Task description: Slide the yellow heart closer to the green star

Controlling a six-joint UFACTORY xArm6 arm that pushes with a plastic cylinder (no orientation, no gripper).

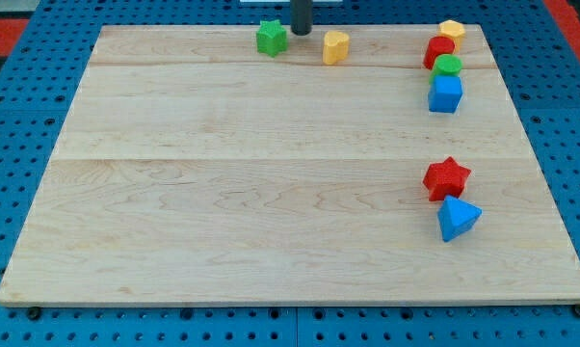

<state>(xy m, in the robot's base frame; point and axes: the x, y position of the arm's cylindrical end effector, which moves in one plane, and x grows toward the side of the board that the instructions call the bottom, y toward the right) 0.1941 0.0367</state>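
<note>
The yellow heart (336, 46) lies near the view's top edge of the wooden board (271, 193), right of centre. The green star (271, 38) lies to its left, a short gap apart. My tip (301, 32) is at the view's top, between the two blocks and slightly behind them. It touches neither as far as I can tell. The rod runs up out of the frame.
At the view's top right stand a yellow block (452, 31), a red block (438, 51), a green block (448, 66) and a blue cube (445, 93) in a tight cluster. Lower right hold a red star (446, 178) and a blue triangle (458, 218).
</note>
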